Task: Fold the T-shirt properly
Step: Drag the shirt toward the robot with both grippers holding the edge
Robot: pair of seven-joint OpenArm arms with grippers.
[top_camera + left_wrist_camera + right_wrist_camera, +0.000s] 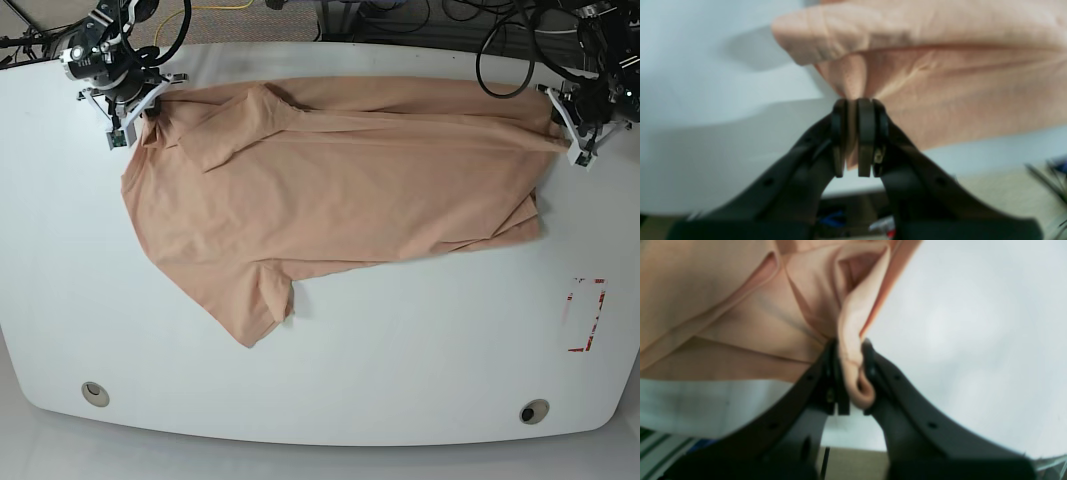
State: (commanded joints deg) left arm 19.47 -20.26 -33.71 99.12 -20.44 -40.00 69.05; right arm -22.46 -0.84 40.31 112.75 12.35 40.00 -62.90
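Peach-pink cotton T-shirt (340,190): black left hand (858,136), upper right, and black right hand (851,376), upper left, pinch it; uneven pulling could skew folds.

Showing no legible text, label, brand, number or sign in any view. Marked in broken red lines (600,310) on white tabletop (420,350), base view, unreadable as letters or figures.

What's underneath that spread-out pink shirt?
The white tabletop shows all around the edges of the peach-pink fabric T-shirt, so it evidently lies on that. Anything beneath its middle is covered and cannot be seen.
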